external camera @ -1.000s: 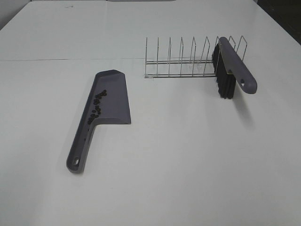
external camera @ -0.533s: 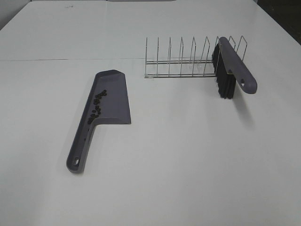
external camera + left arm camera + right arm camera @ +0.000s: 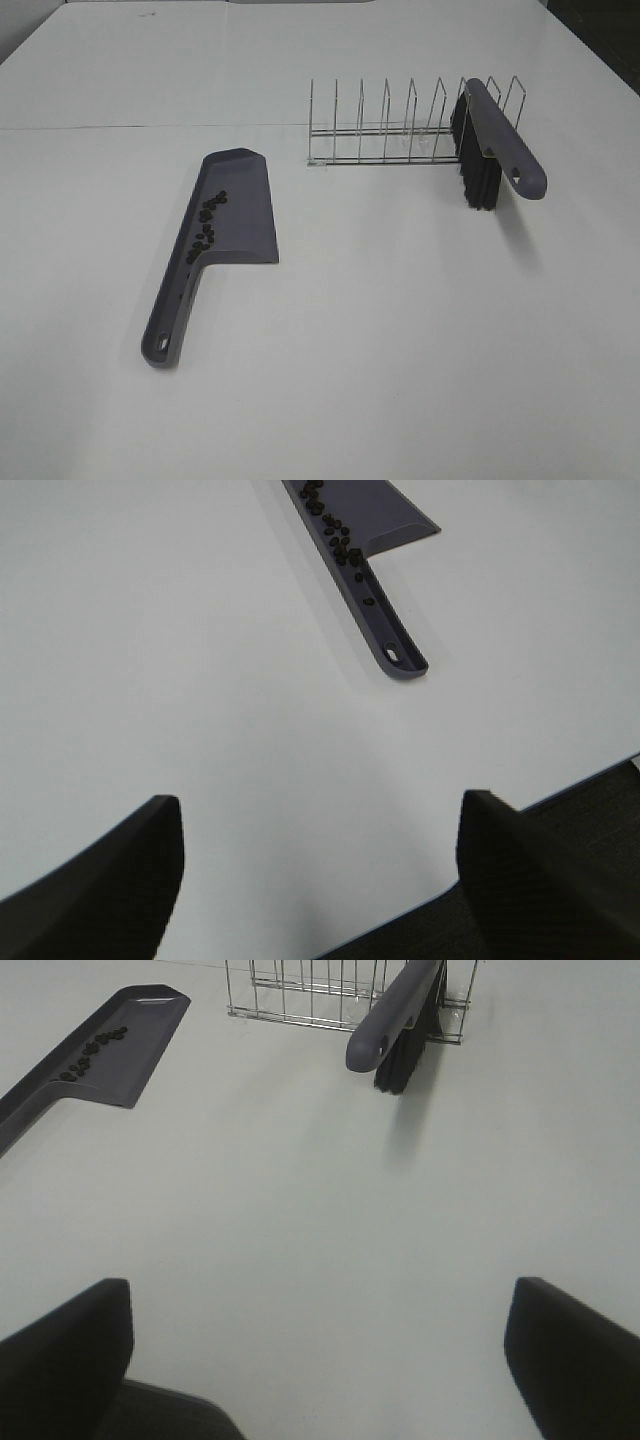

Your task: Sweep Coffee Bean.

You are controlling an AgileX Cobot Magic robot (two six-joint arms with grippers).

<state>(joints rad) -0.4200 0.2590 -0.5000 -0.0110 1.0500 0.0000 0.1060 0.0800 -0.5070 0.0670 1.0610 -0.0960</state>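
Already coffee beans [image 3: 204, 228] inside dustpan [image 3: 240, 205], well apart from both widely spread, empty tools [image 3: 320, 870] [image 3: 320, 1350].

Bright even overhead light, soft shadows cast beside the dustpan [image 3: 238, 205] and brush [image 3: 487, 140], wrist views slightly blurred, no glare seen.

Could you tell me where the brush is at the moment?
In the exterior high view the brush leans in the right end of the wire rack, right of the dustpan.
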